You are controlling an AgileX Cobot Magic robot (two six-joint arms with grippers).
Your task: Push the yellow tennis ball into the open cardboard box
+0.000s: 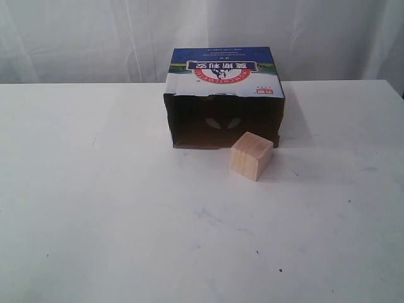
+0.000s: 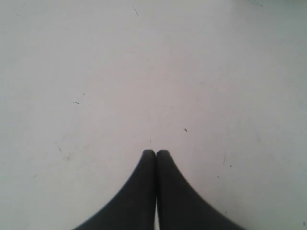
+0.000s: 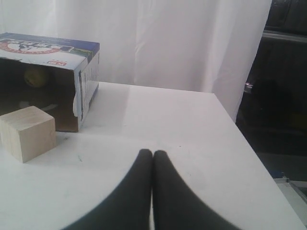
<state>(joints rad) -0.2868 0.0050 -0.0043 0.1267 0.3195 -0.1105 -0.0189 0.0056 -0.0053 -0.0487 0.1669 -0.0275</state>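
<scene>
The open cardboard box (image 1: 224, 79) lies at the back middle of the white table, blue printed top up, dark opening facing front. In the right wrist view the yellow tennis ball (image 3: 34, 76) shows dimly deep inside the box (image 3: 57, 52). The exterior view shows no ball. My right gripper (image 3: 153, 152) is shut with nothing in it, hovering over bare table well away from the box. Over blank table surface my left gripper (image 2: 156, 152) is shut and empty. Neither gripper appears in the exterior view.
A pale wooden cube (image 1: 251, 155) stands right in front of the box's opening, at its right corner; it also shows in the right wrist view as a cube (image 3: 27, 132). White curtains hang behind the table. The table's right edge (image 3: 240, 134) drops to dark floor.
</scene>
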